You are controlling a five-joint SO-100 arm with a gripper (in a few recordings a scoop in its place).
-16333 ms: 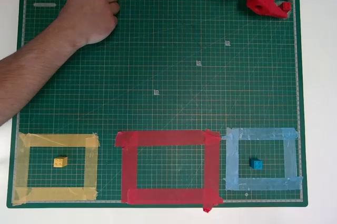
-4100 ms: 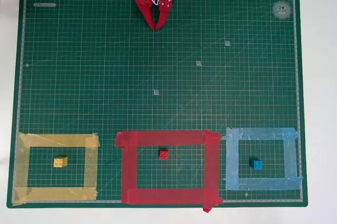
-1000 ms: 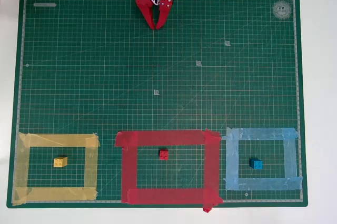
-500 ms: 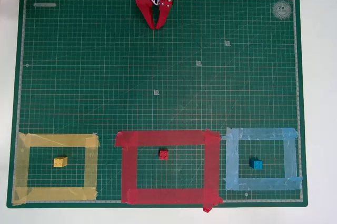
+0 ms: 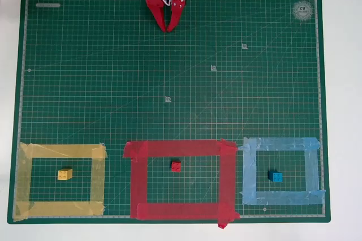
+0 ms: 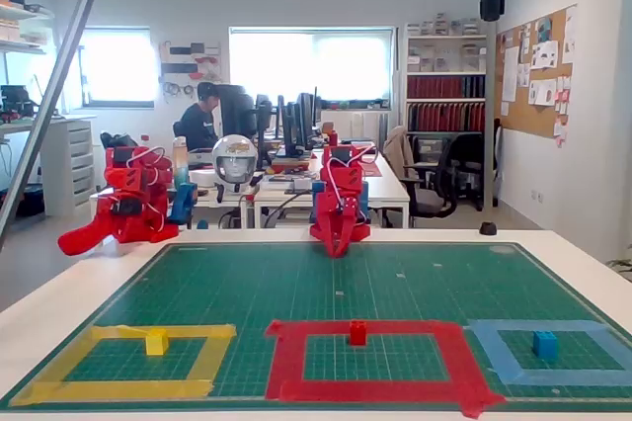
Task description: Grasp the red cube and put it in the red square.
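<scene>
The red cube [image 5: 176, 166] [image 6: 357, 333] lies on the green mat inside the red square [image 5: 138, 179] [image 6: 286, 359], a little above its middle in the overhead view. My red gripper [image 5: 168, 28] [image 6: 337, 253] rests at the mat's top edge, far from the cube, pointing down at the mat. Its fingers meet at the tips and hold nothing.
A yellow block [image 5: 65, 174] sits in a yellow tape frame [image 5: 22, 179] at the lower left. A blue block [image 5: 275, 176] sits in a light blue tape frame [image 5: 249, 176] at the lower right. The green mat [image 5: 102, 82] lies on a white table.
Nothing has moved over the last second. Much earlier a person's hand was on the mat and the red frame held no cube.
</scene>
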